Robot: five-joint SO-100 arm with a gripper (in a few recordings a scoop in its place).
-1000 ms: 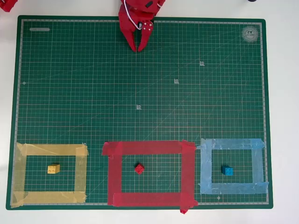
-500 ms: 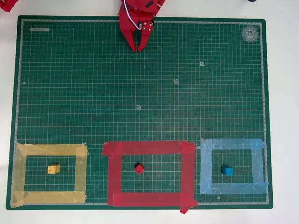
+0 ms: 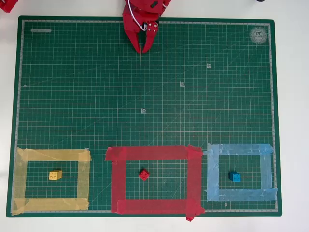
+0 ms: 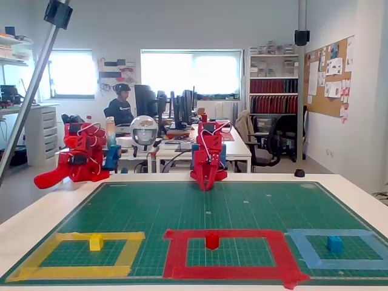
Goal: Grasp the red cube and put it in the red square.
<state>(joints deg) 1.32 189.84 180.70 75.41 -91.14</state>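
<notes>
- I see the gripper (image 3: 143,50) at the top edge of the green mat (image 3: 145,96), fingertips together, nothing between them.
- The red cube (image 3: 144,174) sits inside the red square (image 3: 154,153).
- The yellow cube (image 3: 55,175) and blue cube (image 3: 235,177) each sit inside matching tape frames.

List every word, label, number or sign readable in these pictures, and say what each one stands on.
None can be read with certainty.
Round emblem at a corner of the green gridded cutting mat: too small to read.
Pale oblong label at the mat's opposite corner: blurred.
Three small white marks along the mat's diagonal: too small to read.
Papers on the cork board in the fixed view: blurred.
</notes>
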